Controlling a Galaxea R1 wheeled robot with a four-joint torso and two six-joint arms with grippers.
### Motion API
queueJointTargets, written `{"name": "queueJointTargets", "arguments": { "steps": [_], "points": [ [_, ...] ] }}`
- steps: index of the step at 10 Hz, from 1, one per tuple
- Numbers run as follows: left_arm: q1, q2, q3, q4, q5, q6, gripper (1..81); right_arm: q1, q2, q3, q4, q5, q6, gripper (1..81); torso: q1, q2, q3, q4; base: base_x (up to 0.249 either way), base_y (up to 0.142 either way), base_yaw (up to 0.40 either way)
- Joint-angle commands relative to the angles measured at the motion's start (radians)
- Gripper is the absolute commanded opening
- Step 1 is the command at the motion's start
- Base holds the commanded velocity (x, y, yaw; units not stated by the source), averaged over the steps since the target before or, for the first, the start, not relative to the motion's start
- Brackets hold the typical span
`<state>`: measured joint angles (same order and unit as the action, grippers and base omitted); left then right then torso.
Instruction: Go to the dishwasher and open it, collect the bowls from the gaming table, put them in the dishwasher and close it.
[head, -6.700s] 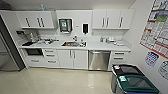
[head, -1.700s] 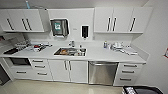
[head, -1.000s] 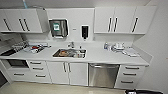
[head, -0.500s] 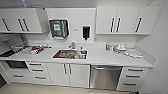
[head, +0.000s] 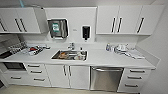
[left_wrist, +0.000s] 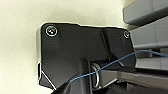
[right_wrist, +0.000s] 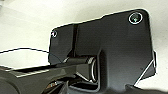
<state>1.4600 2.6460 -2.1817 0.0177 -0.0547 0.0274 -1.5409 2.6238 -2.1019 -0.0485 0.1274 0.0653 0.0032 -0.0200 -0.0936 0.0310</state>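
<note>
The dishwasher (head: 106, 78) is a stainless steel front under the white counter (head: 100, 59), right of the sink cupboard. Its door is shut, and the horizontal bar handle (head: 106, 69) runs along its top. I face it from a short way off. The bowls and the gaming table are out of view. In the left wrist view the dark plate (left_wrist: 75, 52) of my arm hangs over pale floor, and the right wrist view has its like plate (right_wrist: 112, 50) over pale floor too.
A steel sink (head: 70, 55) with dishes in it sits left of the dishwasher. White drawers (head: 137, 77) stand to its right, white cupboard doors (head: 67, 75) to its left. A dish rack (head: 17, 47) and small items (head: 122, 48) lie on the counter.
The camera has driven closer to the counter, so the dishwasher looms larger and lower in the picture. The bins seen earliest at the right have left the picture.
</note>
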Motion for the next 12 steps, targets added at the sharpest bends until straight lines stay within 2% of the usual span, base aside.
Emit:
{"name": "queueJointTargets", "arguments": {
  "steps": [1, 12],
  "points": [
    [-0.045, -0.026, 0.013, -0.001, 0.05, 0.005, 81.1, 0.038, -0.025, 0.017, -0.016, -0.051, -0.004, 81.1, 0.0, 0.0, 0.0, 0.0, 0.097, 0.0, 0.0],
    [-0.045, -0.023, 0.011, -0.001, 0.052, 0.005, 81.1, 0.038, -0.025, 0.017, -0.016, -0.051, -0.004, 81.1, -0.002, 0.0, 0.0, 0.0, 0.103, 0.0, 0.0]
  ]
}}
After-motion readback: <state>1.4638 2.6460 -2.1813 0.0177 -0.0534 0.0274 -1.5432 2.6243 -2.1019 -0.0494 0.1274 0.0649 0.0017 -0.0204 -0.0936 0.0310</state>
